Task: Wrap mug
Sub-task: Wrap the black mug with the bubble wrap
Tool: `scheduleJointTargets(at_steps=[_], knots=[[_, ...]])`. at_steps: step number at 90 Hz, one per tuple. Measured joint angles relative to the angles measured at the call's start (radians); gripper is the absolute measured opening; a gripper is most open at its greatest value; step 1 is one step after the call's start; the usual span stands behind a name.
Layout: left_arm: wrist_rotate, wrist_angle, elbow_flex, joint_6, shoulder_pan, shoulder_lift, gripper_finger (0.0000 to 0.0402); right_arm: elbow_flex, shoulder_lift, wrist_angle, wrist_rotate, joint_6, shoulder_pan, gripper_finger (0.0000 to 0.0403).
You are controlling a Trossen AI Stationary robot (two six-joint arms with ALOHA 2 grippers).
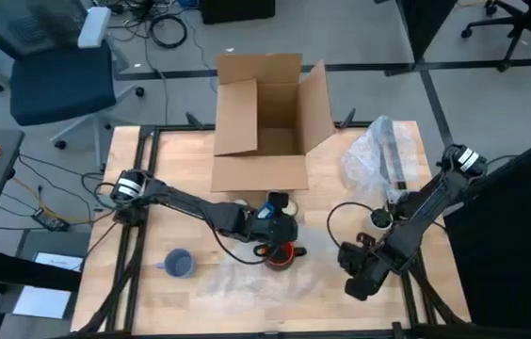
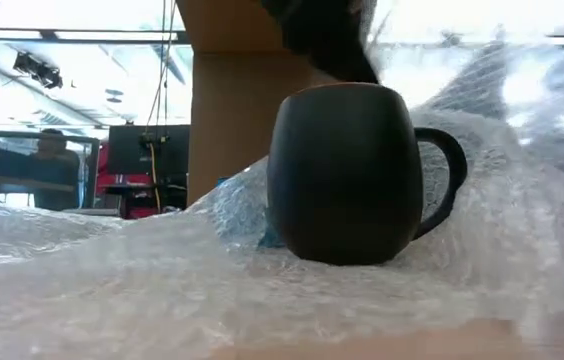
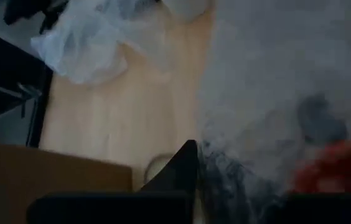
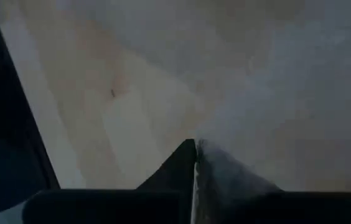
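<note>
**Mug on the bubble wrap**

A wooden table point(image 1: 152, 188) is seen with a cardboard box point(image 1: 261, 122) at the back. The mug point(image 1: 280, 252) is set upright on the bubble wrap point(image 1: 237, 278). The left gripper point(image 1: 280, 235) is held over it, pinched on wrap. The right gripper point(image 1: 360, 273) is pinched on the wrap's edge.

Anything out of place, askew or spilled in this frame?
Nothing stands out. The dark mug stands upright on the bubble wrap sheet, the cardboard box sits open behind it, and a second bubble wrap bundle is crumpled near the right arm.
</note>
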Motion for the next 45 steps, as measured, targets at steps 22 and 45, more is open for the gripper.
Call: scheduleJointTargets(at_steps=[22, 45], knots=[[0.006, -0.011, 0.0, -0.035, -0.038, -0.013, 0.0, 0.146, -0.001, -0.039, 0.118, -0.17, -0.024, 0.0], [0.017, -0.087, 0.0, -0.036, -0.092, -0.018, 0.0, 0.171, -0.001, -0.031, 0.139, -0.254, -0.055, 0.0]])
